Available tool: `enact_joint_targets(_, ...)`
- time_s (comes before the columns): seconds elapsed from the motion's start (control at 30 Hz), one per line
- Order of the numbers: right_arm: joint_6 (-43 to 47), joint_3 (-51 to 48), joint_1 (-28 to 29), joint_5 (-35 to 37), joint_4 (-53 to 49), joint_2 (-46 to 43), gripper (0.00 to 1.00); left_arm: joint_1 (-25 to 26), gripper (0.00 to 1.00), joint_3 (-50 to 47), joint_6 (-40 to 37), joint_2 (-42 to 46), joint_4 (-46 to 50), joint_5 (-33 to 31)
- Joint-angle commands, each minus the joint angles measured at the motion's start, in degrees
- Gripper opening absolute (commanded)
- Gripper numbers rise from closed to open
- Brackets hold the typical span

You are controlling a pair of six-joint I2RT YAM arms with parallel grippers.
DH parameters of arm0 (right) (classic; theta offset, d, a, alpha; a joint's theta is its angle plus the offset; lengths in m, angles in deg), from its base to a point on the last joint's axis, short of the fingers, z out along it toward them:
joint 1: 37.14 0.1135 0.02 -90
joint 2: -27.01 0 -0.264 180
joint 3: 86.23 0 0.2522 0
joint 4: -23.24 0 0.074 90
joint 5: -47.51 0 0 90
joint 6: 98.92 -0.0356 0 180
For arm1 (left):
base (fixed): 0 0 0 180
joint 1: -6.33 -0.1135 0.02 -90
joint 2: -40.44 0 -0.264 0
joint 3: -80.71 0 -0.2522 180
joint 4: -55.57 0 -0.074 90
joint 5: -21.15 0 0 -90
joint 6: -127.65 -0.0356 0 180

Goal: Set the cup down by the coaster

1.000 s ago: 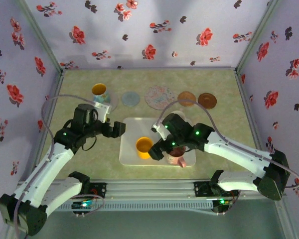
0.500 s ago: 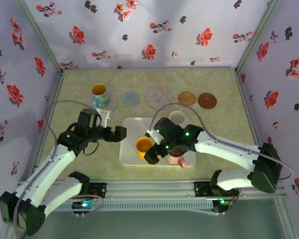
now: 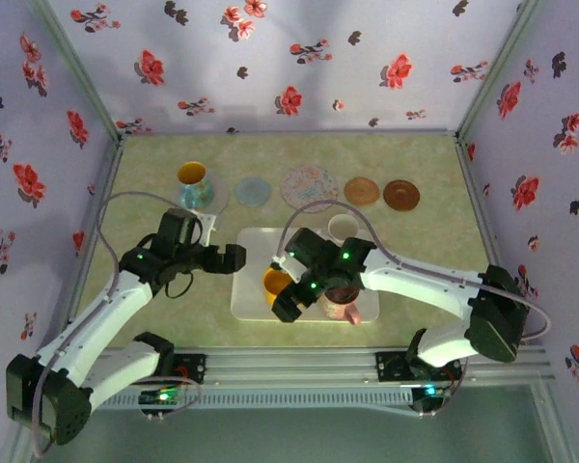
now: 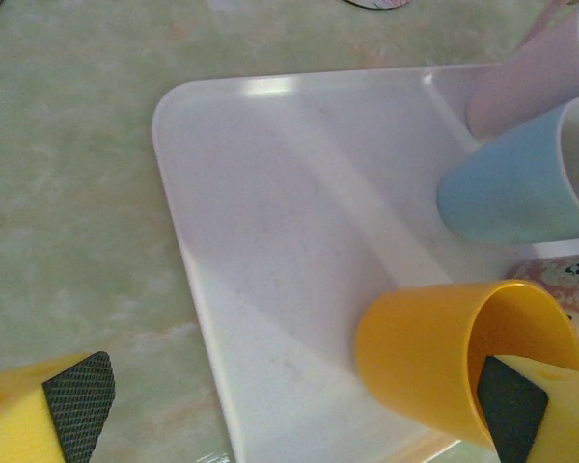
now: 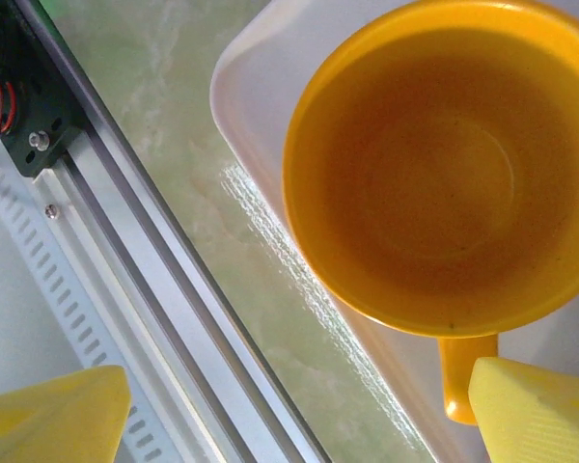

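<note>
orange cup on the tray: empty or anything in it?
Empty. The right wrist view looks down into the orange cup, and its bare bottom shows, no contents. It sits on the white tray.

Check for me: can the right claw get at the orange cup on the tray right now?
Probably yes. The right claw hangs open above the orange cup on the tray, and nothing lies between them.

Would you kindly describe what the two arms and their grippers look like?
Both have white shells and black joints with small green lights. A thin pale cable loops along the left arm and the right arm. The left gripper's fingers are yellow with black cross-hatched pads; the right gripper's fingers look plain yellow.
</note>
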Motion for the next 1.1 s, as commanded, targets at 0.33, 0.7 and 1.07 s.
enact_joint_targets(0.33, 0.21, 4.17, 1.41, -3.27, -3.68, 4.08, 0.92, -0.5, 1.0, 1.29, -2.08, -0.65, 1.32, -1.48)
enact_joint_targets(0.7, 1.84, 6.19, 1.49, 4.54, -5.06, 2.84, 0.92, -1.04, 1.0, 1.29, -2.96, -1.77, 1.06, -1.05)
enact_joint_targets(1.07, 1.63, 6.33, 1.58, -2.69, -4.22, 6.09, 0.92, -1.83, 1.0, 1.56, -3.9, -3.18, 0.7, -0.86)
